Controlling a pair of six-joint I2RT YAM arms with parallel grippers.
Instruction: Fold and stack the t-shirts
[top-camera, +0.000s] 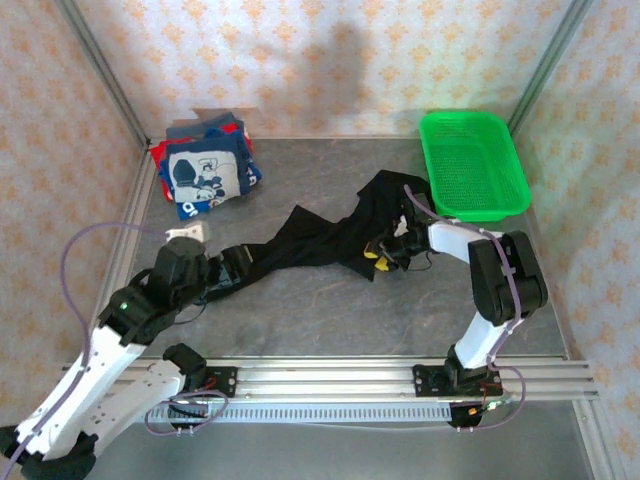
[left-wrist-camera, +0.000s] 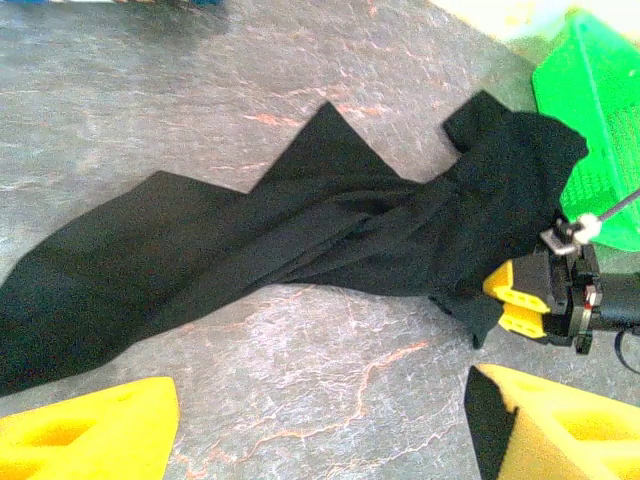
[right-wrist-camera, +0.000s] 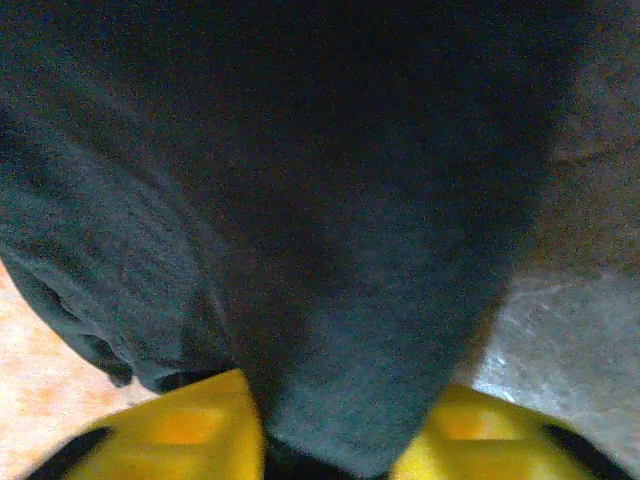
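Robot-manipulation laboratory cell. A grey, stone-patterned tabletop (top-camera: 330, 310) is boxed in by wall panels (top-camera: 300, 60) of orange-motif wallpaper held in bare aluminium posts (top-camera: 105, 75) — a test enclosure, not a furnished room. Two white-and-black arms, the left arm (top-camera: 110, 365) and the right arm (top-camera: 505, 275), are bolted to a slotted metal rail (top-camera: 340, 378) at the near edge, with loose cables (top-camera: 63, 270) looping beside them.
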